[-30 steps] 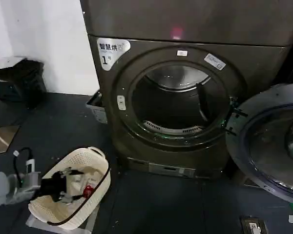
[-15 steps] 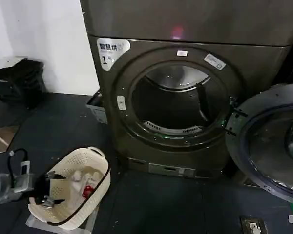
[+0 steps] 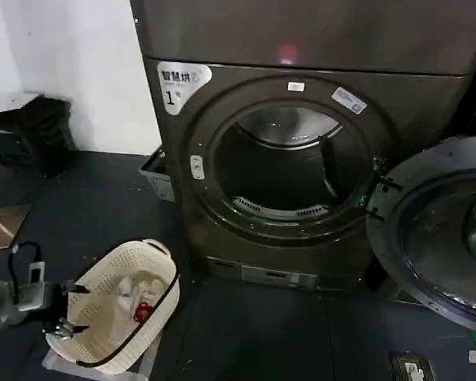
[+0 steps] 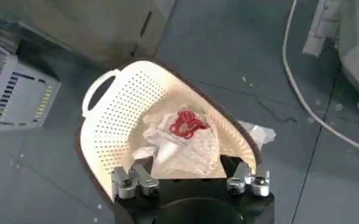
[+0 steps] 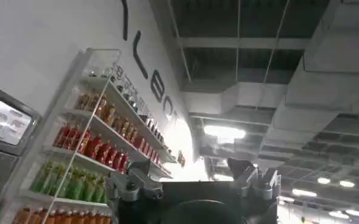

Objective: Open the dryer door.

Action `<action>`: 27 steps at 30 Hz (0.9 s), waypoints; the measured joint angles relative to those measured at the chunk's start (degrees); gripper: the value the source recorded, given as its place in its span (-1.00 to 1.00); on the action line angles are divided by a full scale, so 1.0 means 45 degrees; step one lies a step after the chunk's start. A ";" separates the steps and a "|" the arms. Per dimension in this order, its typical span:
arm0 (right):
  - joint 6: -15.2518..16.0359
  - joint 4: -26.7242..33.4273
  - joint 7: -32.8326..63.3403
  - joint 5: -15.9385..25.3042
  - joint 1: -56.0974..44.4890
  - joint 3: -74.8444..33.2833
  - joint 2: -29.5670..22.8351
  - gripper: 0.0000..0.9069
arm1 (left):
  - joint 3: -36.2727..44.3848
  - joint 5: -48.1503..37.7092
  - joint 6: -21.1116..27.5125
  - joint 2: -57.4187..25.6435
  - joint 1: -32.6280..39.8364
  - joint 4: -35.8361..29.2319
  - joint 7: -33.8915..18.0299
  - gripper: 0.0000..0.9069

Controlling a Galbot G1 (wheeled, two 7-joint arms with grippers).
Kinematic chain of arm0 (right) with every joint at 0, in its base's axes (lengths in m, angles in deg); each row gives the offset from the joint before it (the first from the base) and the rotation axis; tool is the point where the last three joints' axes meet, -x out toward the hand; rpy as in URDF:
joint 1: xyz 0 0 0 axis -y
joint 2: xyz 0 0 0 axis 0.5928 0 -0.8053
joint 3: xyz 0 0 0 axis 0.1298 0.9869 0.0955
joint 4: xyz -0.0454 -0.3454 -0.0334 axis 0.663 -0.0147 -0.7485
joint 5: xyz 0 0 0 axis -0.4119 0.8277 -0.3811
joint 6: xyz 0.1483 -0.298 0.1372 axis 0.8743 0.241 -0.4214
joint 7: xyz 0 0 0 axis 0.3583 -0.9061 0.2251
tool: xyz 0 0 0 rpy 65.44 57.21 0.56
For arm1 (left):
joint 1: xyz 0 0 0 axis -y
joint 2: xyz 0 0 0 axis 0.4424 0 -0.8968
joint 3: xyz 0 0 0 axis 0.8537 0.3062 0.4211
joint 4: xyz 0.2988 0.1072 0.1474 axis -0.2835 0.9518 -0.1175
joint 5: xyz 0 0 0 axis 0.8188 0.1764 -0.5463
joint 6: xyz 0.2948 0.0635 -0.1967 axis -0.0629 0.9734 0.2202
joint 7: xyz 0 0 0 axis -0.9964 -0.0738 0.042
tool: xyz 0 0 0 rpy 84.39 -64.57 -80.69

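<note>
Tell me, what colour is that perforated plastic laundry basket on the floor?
Cream-white perforated plastic laundry basket, clearest in the left wrist view.

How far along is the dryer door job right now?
Done: the dryer door stands swung wide at the right, leaving the drum opening exposed. In hand: nothing; the left gripper, open, hovers at the laundry basket; the right gripper, also open, points toward the ceiling. Nothing visibly left.
</note>
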 joint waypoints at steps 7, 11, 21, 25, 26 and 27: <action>0.0034 -0.0003 -0.0016 -0.0002 -0.0061 -0.0143 0.0028 1.00 | -0.0035 -0.0013 0.0042 0.0020 -0.0057 0.0033 0.0082 1.00; 0.0044 -0.0011 -0.0023 -0.0008 -0.0101 -0.0180 0.0028 1.00 | -0.0035 0.0004 0.0024 0.0018 -0.0043 0.0074 0.0136 1.00; 0.0081 -0.0005 -0.0114 -0.0038 -0.0305 -0.0382 -0.0020 1.00 | 0.0016 0.0816 0.0013 0.0009 0.0030 0.0045 0.0468 1.00; 0.0106 -0.0012 -0.0156 -0.0038 -0.0355 -0.0412 -0.0066 1.00 | 0.0015 0.0840 0.0103 0.0013 0.0022 0.0058 0.0486 1.00; 0.0106 -0.0014 -0.0157 -0.0038 -0.0362 -0.0416 -0.0081 1.00 | 0.0015 0.0802 0.0142 0.0020 0.0012 0.0062 0.0486 1.00; 0.0106 -0.0024 -0.0164 -0.0038 -0.0367 -0.0420 -0.0101 1.00 | 0.0023 0.0858 0.0135 0.0028 0.0003 0.0064 0.0493 1.00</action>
